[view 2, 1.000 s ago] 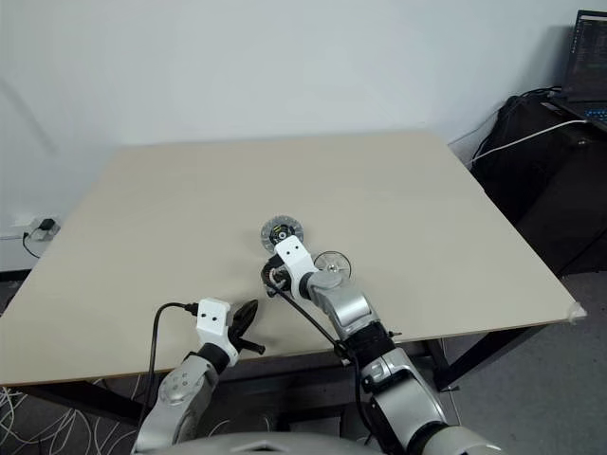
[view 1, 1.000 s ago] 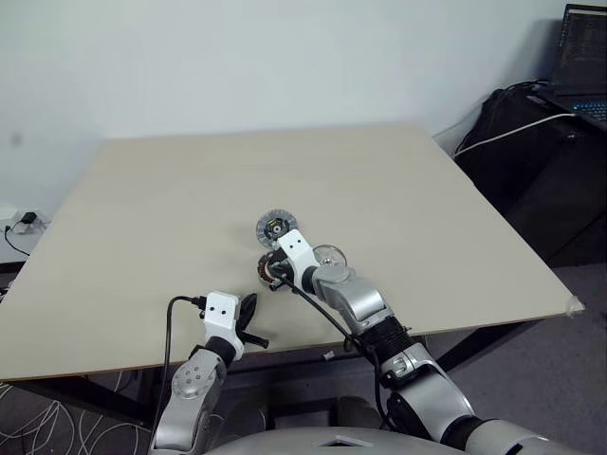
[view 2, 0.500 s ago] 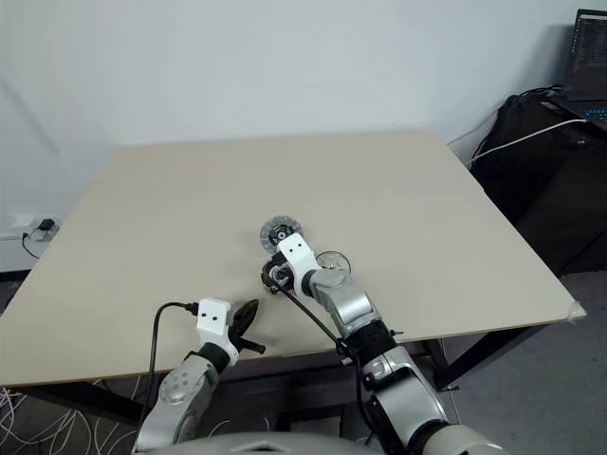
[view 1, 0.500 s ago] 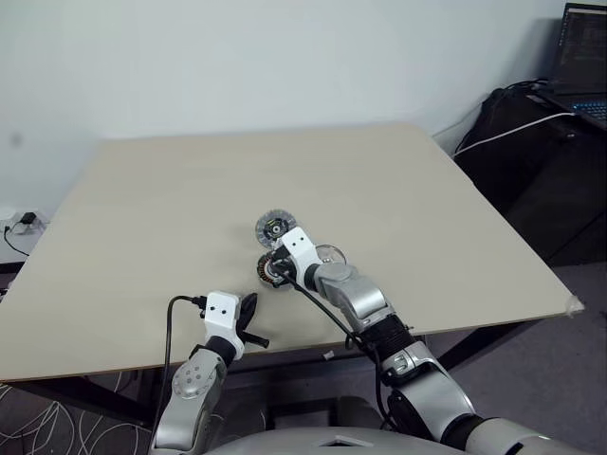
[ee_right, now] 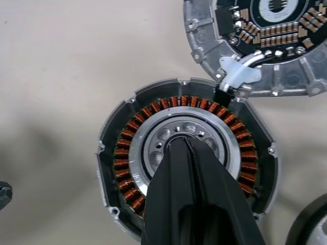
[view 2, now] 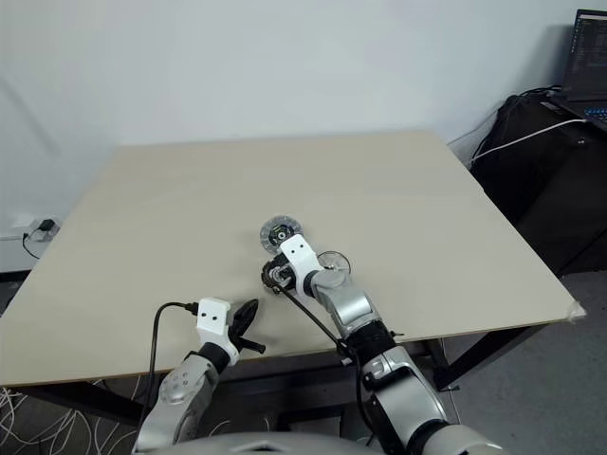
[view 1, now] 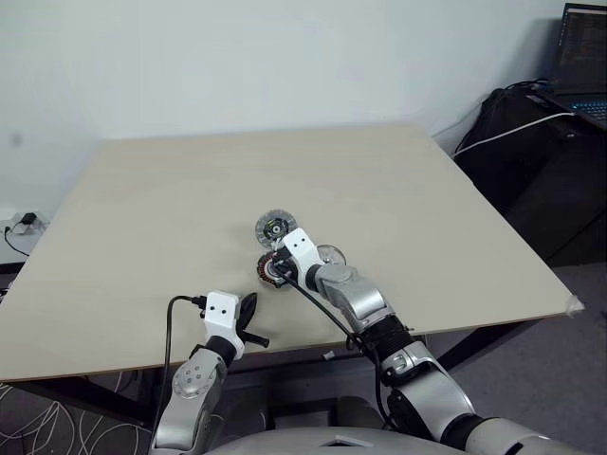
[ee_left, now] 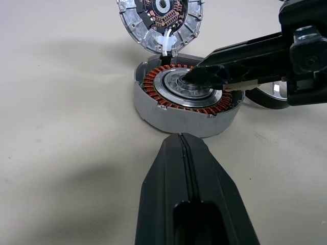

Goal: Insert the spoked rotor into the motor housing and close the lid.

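Observation:
The motor housing [view 1: 263, 270], a grey shell with a copper ring of windings [ee_right: 127, 153] around a silver centre, lies mid-table. My right gripper [ee_right: 180, 143] is shut, and its tips rest on that silver centre with nothing between them. The lid [view 1: 273, 227] lies open just beyond the housing, its dark circuit face up, joined to it by a small white lead [ee_right: 237, 71]. The spoked rotor [view 1: 331, 254] lies on the table just right of the housing, partly hidden by my right wrist. My left gripper [ee_left: 181, 140] is shut and empty, a short way in front of the housing near the table's front edge.
The pale wooden table [view 1: 171, 190] has bare room all around the parts. A black bag [view 1: 531, 142] and a laptop [view 1: 583, 57] stand off the table's right side. Cables lie on the floor at the left [view 1: 19, 232].

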### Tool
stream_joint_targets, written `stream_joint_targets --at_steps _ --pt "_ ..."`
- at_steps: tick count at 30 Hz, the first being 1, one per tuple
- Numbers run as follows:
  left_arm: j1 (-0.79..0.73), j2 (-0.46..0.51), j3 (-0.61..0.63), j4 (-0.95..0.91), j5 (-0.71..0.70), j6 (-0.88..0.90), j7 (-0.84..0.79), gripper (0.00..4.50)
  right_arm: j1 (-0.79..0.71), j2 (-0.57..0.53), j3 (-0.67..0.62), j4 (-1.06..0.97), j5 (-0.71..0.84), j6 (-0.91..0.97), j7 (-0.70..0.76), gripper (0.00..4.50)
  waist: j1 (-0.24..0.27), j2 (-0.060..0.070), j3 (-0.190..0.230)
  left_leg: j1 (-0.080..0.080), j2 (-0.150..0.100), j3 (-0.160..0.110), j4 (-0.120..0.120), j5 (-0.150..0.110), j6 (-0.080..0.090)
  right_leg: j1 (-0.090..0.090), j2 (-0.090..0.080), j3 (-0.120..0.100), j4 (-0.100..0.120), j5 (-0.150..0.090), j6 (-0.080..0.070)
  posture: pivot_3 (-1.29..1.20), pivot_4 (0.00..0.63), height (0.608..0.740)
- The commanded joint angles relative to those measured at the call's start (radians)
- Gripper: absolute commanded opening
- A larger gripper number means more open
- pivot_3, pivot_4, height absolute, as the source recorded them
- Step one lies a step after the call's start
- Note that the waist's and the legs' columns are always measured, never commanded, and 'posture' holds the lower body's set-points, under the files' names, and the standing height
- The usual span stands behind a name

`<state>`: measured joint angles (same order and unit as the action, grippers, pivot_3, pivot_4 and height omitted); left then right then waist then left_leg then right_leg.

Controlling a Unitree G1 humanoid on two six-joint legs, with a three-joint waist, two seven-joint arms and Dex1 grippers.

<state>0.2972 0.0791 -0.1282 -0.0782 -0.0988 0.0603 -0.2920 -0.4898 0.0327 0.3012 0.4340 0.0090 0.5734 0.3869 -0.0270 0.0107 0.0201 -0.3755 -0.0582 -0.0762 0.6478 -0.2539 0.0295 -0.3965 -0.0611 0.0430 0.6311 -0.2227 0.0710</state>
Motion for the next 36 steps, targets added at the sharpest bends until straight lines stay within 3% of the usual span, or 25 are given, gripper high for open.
stream_joint_targets --at_steps 1,9,14,19,22,25,31,36 --pt "-0.015 -0.005 -0.002 -0.031 -0.011 -0.008 -0.001 0.0 -0.028 0.001 -0.017 -0.013 -0.008 -0.028 -0.012 0.04 0.0 0.0 0.0 0.0 0.0 0.0 0.0 0.0 0.0 0.0 0.0 0.0 0.0 0.0 0.0 0.0 0.0 0.74" --pt "-0.014 -0.007 -0.004 -0.03 -0.009 -0.01 0.003 0.0 -0.025 0.007 -0.044 -0.029 0.005 -0.065 -0.029 0.04 0.0 0.0 0.0 0.0 0.0 0.0 0.0 0.0 0.0 0.0 0.0 0.0 0.0 0.0 0.0 0.0 0.0 0.74" --pt "-0.01 -0.009 -0.001 -0.032 -0.011 -0.014 0.006 0.0 0.071 0.014 -0.059 -0.255 0.093 -0.065 0.045 0.04 0.001 0.0 0.0 0.0 0.0 -0.001 0.0 0.0 0.0 0.0 0.0 0.0 0.0 0.0 0.0 0.0 0.0 0.74" --pt "-0.009 -0.005 -0.001 -0.034 -0.009 -0.013 0.003 0.0 0.189 -0.067 -0.03 -0.401 0.018 -0.176 0.005 0.04 0.006 0.0 0.0 0.0 0.0 -0.001 -0.001 0.0 0.0 0.0 0.0 -0.001 0.0 -0.002 0.001 0.0 0.0 0.74" --pt "-0.007 0.001 -0.003 -0.037 -0.007 -0.009 0.001 0.0 0.248 -0.098 -0.1 -0.478 0.053 -0.17 -0.02 0.04 0.012 0.0 0.0 -0.001 -0.001 -0.001 0.0 -0.001 -0.002 0.001 -0.001 -0.001 -0.001 -0.004 0.004 0.0 0.0 0.74" --pt "-0.003 0.006 -0.002 -0.037 -0.009 -0.006 -0.001 0.0 0.317 -0.141 -0.214 -0.595 0.126 -0.124 -0.024 0.57 0.015 0.0 0.001 -0.001 0.0 -0.001 0.001 -0.001 -0.002 0.001 -0.001 -0.001 -0.001 -0.004 0.005 0.0 0.0 0.74" --pt "-0.004 0.014 0.003 -0.034 -0.013 0.001 -0.009 0.0 0.428 -0.2 -0.379 -0.708 0.227 -0.008 -0.046 2.51 0.017 0.0 0.001 -0.001 0.0 -0.001 0.0 -0.001 -0.002 0.001 0.0 -0.001 -0.001 -0.004 0.005 0.0 0.0 0.74" --pt "-0.013 0.017 0.005 -0.026 -0.016 0.005 -0.016 0.0 0.472 -0.178 -0.46 -0.693 0.355 0.139 -0.05 4.12 0.015 0.001 0.002 -0.001 0.001 0.0 0.001 -0.001 -0.001 0.001 -0.001 0.0 -0.002 -0.004 0.005 0.0 0.0 0.74"
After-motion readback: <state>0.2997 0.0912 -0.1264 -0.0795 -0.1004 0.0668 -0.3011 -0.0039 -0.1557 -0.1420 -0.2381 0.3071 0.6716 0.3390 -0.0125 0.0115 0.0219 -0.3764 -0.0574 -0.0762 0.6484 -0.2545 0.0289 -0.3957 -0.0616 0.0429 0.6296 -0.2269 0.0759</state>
